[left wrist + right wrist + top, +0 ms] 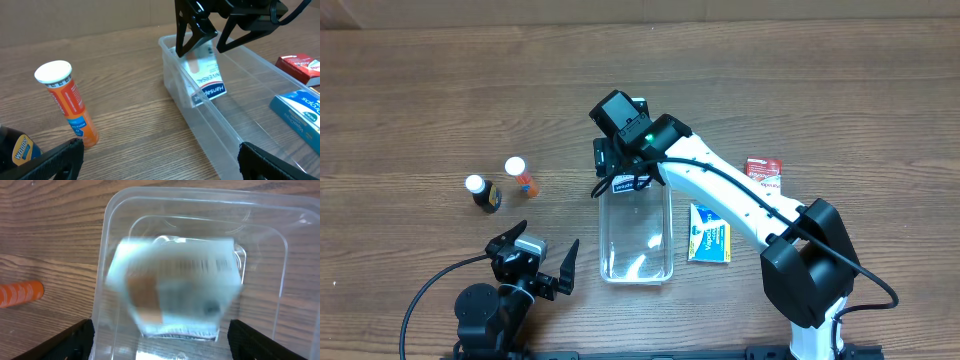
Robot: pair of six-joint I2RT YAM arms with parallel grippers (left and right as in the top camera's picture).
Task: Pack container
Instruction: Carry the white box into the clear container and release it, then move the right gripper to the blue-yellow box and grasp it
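The clear plastic container (604, 240) lies lengthwise at mid-table; it also shows in the left wrist view (210, 135) and the right wrist view (107, 255). A white plaster box (632, 183) sits tilted in its far end (207, 75) and is blurred in the right wrist view (172, 290). My right gripper (628, 168) hovers open just above that box (201, 47), fingers spread wider than it (170, 342). My left gripper (542, 248) is open and empty near the front left, beside the container (160, 160).
An orange tube with a white cap (521, 176) (67, 102) (20, 293) and a dark bottle with a white cap (483, 193) (15, 150) stand left of the container. A blue-and-yellow box (710, 233) (300, 110) and a red box (763, 172) (300, 65) lie to its right.
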